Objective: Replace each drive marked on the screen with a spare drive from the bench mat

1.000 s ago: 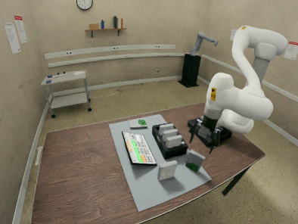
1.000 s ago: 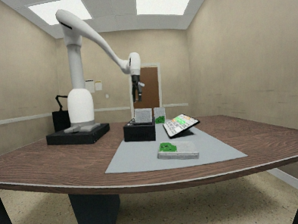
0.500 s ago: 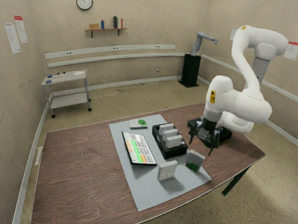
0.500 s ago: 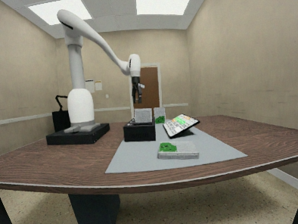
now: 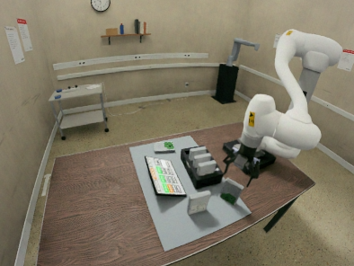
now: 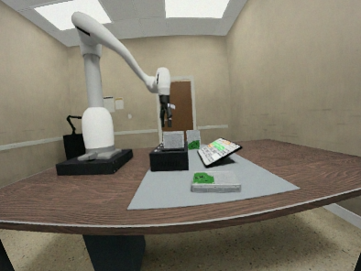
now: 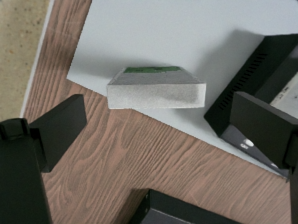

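wrist view: gripper (image 5: 241, 172) (image 6: 166, 124) (image 7: 158, 108) wide apart, nothing held, above the upright green-faced drive (image 5: 232, 190) (image 6: 193, 139) (image 7: 156, 95) on the mat (image 5: 171, 234) (image 6: 156, 192) (image 7: 150, 30). dock (image 5: 207, 180) (image 6: 169, 161) (image 7: 232, 94) shows three drives seated; replacements done or left, cannot tell.

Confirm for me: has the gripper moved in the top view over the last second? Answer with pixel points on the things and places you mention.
Yes, slightly: the gripper (image 5: 237, 179) (image 6: 166, 125) (image 7: 158, 108) has shifted toward the near table edge, judged against the dock (image 5: 208, 181) (image 6: 169, 162) (image 7: 250, 62).
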Robot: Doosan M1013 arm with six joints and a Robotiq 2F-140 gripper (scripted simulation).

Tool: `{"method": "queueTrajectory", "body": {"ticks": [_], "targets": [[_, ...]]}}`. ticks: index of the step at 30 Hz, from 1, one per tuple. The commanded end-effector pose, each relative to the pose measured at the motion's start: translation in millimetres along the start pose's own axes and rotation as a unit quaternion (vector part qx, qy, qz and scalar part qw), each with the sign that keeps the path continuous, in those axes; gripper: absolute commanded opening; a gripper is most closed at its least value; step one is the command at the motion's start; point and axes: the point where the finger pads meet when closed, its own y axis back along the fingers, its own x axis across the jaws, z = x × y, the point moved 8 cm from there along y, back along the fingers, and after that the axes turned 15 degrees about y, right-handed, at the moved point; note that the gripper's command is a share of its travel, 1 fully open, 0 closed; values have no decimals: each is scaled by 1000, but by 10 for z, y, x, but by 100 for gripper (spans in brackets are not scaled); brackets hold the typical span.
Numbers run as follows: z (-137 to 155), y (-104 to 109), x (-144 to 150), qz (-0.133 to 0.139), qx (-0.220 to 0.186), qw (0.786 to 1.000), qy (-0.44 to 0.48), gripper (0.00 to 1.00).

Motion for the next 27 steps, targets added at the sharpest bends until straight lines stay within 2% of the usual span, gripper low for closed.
{"method": "queueTrajectory", "body": {"ticks": [1,27], "targets": [[-4,-40,-2,0,1,1000,0,89],[-5,-103,-4,0,1,1000,0,89]]}}
